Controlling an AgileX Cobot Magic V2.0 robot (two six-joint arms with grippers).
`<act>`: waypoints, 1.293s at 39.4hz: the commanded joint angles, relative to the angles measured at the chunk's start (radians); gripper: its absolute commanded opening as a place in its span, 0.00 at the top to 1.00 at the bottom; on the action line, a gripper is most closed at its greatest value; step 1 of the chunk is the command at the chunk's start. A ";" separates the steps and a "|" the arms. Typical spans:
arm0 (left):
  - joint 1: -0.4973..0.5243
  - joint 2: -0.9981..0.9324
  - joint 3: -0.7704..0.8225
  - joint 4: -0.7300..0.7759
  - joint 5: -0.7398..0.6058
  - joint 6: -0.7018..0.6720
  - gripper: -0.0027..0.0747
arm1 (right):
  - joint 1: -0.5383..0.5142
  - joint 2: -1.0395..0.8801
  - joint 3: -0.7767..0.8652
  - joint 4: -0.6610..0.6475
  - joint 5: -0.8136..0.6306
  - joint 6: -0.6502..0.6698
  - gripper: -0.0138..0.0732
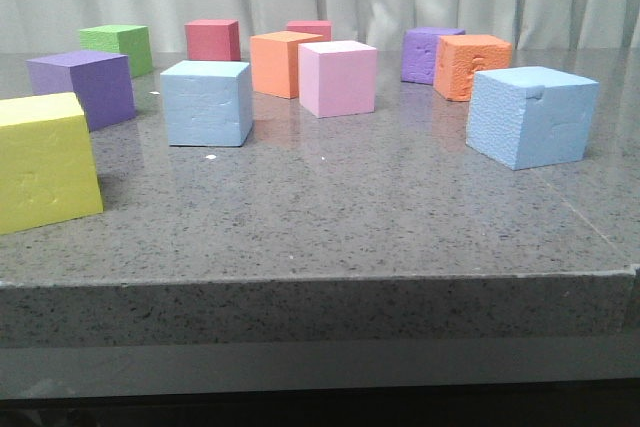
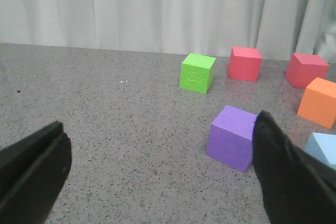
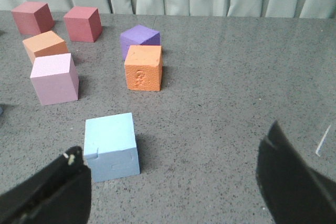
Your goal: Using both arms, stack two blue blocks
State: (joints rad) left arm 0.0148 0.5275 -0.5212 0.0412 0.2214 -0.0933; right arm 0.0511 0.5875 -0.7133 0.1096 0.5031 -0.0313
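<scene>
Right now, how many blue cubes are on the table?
2. The paler blue cube sits left of centre, in front of the orange and pink ones. The rough, notched blue cube sits on the right, nearer the front edge. Neither is stacked; none looks hidden.

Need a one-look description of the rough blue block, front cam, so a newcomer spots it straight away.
Start from the grey table and go to its right side, near the front edge. The nearest cube there is the rough blue block, in front of an orange cube. Unlike the smoother, paler blue block on the left, it has a grainy face and a notch in its top edge.
</scene>
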 commanded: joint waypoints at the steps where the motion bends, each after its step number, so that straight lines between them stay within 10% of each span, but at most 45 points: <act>1: 0.001 0.008 -0.035 -0.002 -0.076 -0.008 0.09 | -0.008 0.085 -0.068 0.006 -0.077 -0.001 0.10; 23: 0.001 0.008 -0.035 -0.002 -0.080 -0.008 0.09 | 0.114 0.680 -0.391 0.017 0.090 -0.013 0.10; 51: 0.001 0.008 -0.035 -0.002 -0.080 -0.008 0.09 | 0.207 0.924 -0.495 0.018 0.139 -0.013 0.10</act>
State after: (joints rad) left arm 0.0148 0.5275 -0.5212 0.0412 0.2214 -0.0933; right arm 0.2591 1.5395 -1.1729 0.1277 0.6847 -0.0331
